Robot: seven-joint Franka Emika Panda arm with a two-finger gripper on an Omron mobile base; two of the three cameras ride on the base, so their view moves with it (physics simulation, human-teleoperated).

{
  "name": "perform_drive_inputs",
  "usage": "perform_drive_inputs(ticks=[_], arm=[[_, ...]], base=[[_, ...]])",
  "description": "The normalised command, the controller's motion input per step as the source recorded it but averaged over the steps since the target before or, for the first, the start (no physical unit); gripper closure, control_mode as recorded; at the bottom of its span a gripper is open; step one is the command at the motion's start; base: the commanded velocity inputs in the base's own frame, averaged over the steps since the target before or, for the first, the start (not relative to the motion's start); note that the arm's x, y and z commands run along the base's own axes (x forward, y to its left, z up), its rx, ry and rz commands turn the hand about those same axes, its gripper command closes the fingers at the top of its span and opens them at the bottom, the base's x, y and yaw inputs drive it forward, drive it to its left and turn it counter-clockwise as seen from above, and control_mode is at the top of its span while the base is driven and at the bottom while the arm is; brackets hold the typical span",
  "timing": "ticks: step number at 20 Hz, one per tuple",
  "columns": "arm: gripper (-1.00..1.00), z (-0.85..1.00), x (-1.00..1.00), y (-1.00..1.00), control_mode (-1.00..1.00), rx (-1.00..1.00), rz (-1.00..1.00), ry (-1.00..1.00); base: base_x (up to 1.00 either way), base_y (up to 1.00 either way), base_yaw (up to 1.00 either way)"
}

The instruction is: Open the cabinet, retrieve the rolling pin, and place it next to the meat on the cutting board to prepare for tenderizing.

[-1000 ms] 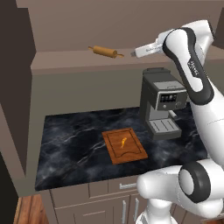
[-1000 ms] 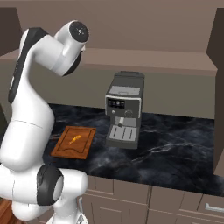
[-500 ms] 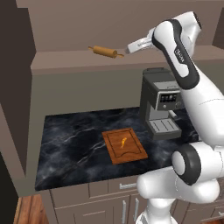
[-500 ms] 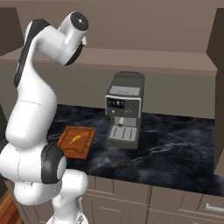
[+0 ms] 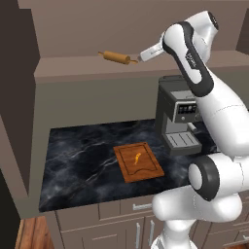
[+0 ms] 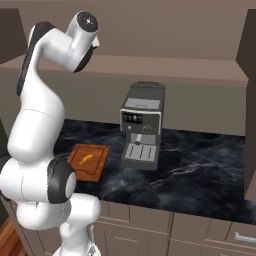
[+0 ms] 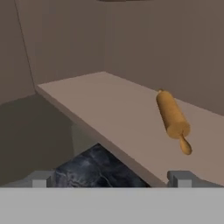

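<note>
Left base view showed the claw (image 5: 140,58) spread wide beside the rolling pin (image 5: 115,57) on the cabinet shelf (image 5: 87,68); best to straddle its thick middle.

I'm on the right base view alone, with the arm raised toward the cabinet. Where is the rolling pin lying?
Observer: The rolling pin lies on the open cabinet shelf, just left of the hand in the left base view.
Operator: Are the jaws on it?
Observer: No. The jaws stand wide open, just short of the pin's near handle, with nothing between them.
Operator: Is it lined up with the hand?
Observer: Not quite. In the hand view the pin sits right of centre, slanted, with one handle pointing back toward the camera.
</note>
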Motion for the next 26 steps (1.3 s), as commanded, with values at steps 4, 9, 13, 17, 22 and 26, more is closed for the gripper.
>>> perform_drive_inputs(ticks=[4,9,13,17,22,26], arm=[[-1.0,-0.14,0.2,0.05,-1.0,-0.08,0.0,-0.03],[-1.0,-0.07,0.4,0.14,-1.0,-0.04,0.0,0.0],[-1.0,-0.02,0.5,0.15,-1.0,-0.02,-0.02,0.02],[-1.0,-0.01,0.45,0.05,-1.0,-0.03,-0.02,0.01],[-1.0,-0.03,0.37,0.0,-1.0,-0.02,-0.03,0.0],[-1.0,-0.03,0.37,0.0,-1.0,-0.02,-0.03,0.0]], base=[[0.0,0.0,0.0],[0.0,0.0,0.0],[0.0,0.0,0.0],[0.0,0.0,0.0],[0.0,0.0,0.0],[0.0,0.0,0.0]])
